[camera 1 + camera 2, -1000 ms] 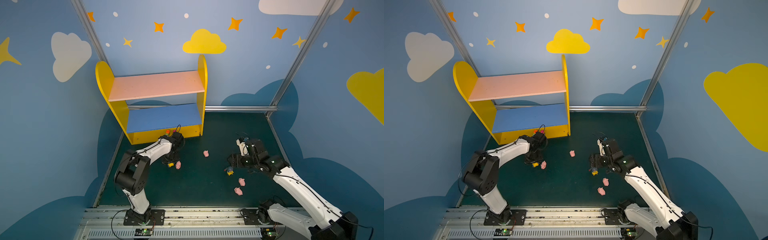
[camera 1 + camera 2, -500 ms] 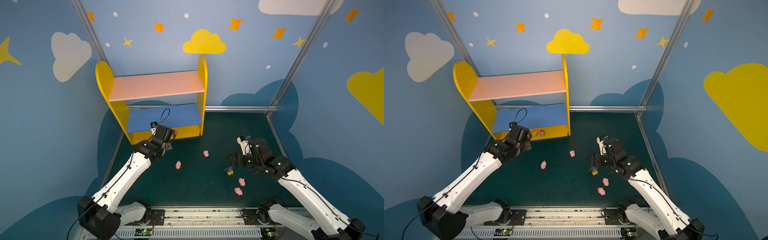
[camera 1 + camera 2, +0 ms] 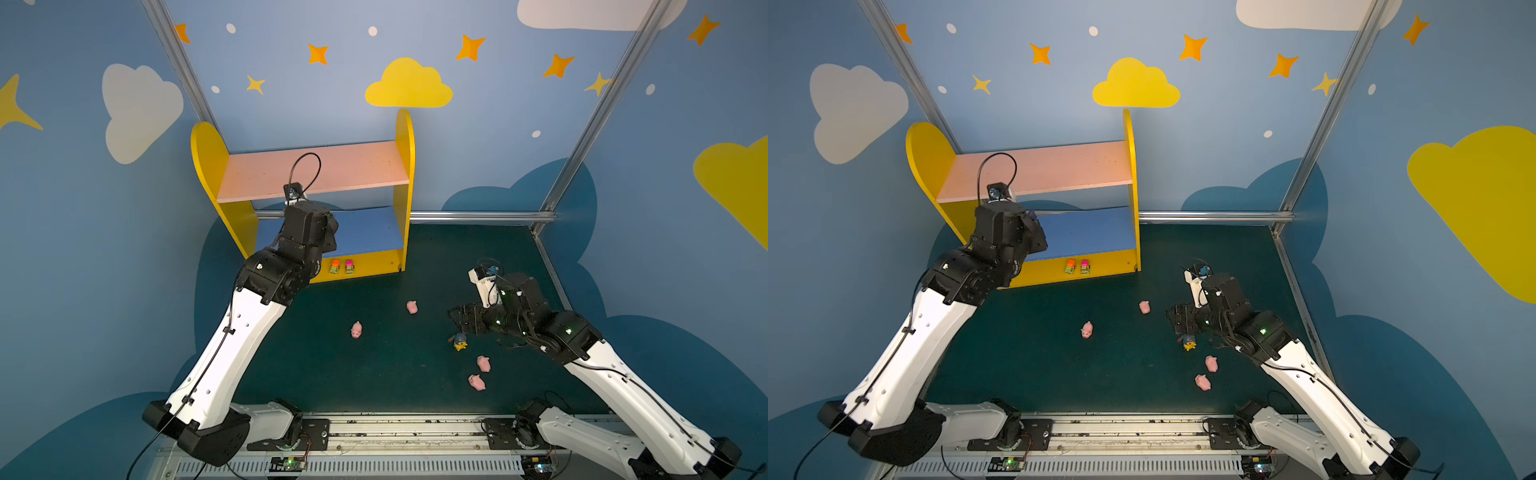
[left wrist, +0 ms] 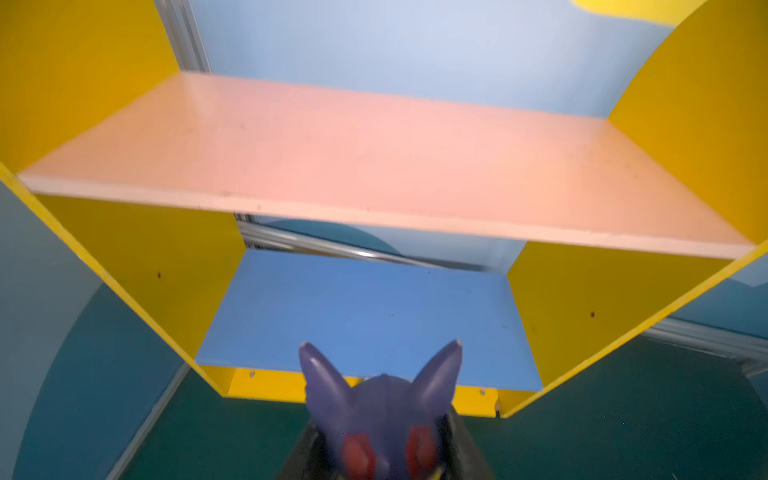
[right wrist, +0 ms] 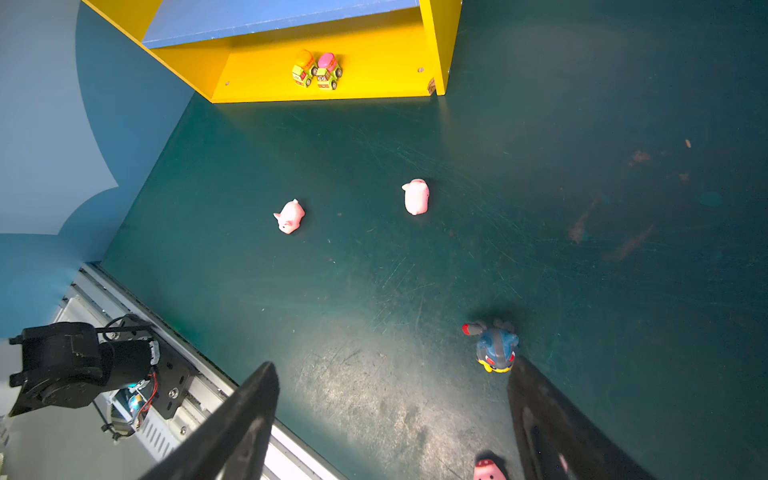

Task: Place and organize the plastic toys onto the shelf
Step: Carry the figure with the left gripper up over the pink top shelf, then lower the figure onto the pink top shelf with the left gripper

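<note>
1. left gripper closed around purple-hooded figurine, held before the shelf, facing its blue lower board
2. right gripper spread wide, empty, beside blue-hooded figurine on floor
3. two cars on yellow base, four pigs on floor

We log the purple eared-hood plastic figurine as blurred, its lower body cut off by the frame edge, hiding most of the left end effector. The small pink plastic pig: only part shows at an edge. The yellow-green toy cars: too small in both top views for detail.
</note>
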`<state>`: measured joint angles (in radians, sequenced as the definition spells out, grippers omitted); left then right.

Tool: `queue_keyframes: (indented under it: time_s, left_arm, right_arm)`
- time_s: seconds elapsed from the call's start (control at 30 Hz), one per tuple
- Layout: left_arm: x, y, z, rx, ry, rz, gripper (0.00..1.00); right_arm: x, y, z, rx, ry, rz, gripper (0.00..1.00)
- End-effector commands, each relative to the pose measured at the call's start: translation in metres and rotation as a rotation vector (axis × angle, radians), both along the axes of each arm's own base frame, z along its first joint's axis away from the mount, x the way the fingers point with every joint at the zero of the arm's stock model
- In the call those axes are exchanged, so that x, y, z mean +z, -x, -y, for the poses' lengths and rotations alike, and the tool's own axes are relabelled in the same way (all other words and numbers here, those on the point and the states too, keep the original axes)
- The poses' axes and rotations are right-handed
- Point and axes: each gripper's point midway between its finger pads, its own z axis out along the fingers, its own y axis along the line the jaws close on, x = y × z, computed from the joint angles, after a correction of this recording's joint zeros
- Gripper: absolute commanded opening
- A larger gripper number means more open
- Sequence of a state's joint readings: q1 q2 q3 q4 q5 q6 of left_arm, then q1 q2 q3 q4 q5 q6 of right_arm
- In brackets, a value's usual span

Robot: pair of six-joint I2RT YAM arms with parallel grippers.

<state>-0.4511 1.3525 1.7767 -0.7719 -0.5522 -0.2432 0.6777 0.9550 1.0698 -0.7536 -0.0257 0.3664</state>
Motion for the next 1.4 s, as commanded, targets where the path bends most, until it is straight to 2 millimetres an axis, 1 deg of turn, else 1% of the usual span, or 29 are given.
queue_keyframes:
  time_s: [0.0, 0.07, 0.1, 0.2, 0.27, 0.4, 0.6, 0.73, 0.87, 1.03, 1.2, 1.37]
  left_arm:
    - [0.023, -0.013, -0.009, 0.035, -0.089, 0.046, 0.29]
    - [0.034, -0.023, -0.012, 0.048, -0.101, 0.065, 0.29]
    - [0.044, -0.027, -0.015, 0.057, -0.099, 0.083, 0.29]
    - [0.059, -0.044, -0.020, 0.071, -0.113, 0.117, 0.29]
    - [0.066, -0.055, -0.025, 0.082, -0.120, 0.132, 0.29]
    - [0.069, -0.084, -0.036, 0.095, -0.119, 0.139, 0.29]
    - [0.065, -0.120, -0.052, 0.113, -0.132, 0.145, 0.28]
    - [0.064, -0.139, -0.059, 0.112, -0.164, 0.168, 0.28]
    - [0.057, -0.156, -0.070, 0.127, -0.164, 0.171, 0.28]
    - [0.046, -0.165, -0.076, 0.162, -0.186, 0.160, 0.27]
    - [0.037, -0.172, -0.077, 0.166, -0.209, 0.156, 0.27]
    - [0.036, -0.173, -0.081, 0.173, -0.208, 0.155, 0.28]
  right_arm:
    - [0.013, -0.003, 0.000, -0.010, -0.014, 0.033, 0.85]
    - [0.013, -0.005, -0.001, -0.010, -0.016, 0.038, 0.85]
    - [0.014, -0.006, -0.002, -0.009, -0.017, 0.040, 0.85]
    - [0.015, -0.010, -0.003, -0.014, -0.016, 0.053, 0.85]
    - [0.015, -0.014, -0.002, -0.021, -0.019, 0.064, 0.85]
    - [0.012, -0.024, 0.001, -0.046, -0.033, 0.071, 0.85]
    - [0.007, -0.038, 0.005, -0.077, -0.054, 0.071, 0.85]
    - [0.001, -0.046, 0.011, -0.104, -0.050, 0.075, 0.85]
    - [-0.007, -0.055, 0.013, -0.108, -0.054, 0.056, 0.85]
    - [-0.014, -0.062, 0.006, -0.073, -0.070, 0.042, 0.85]
    - [-0.020, -0.075, -0.003, -0.042, -0.074, 0.071, 0.87]
    - [-0.023, -0.085, -0.010, -0.014, -0.054, 0.057, 0.87]
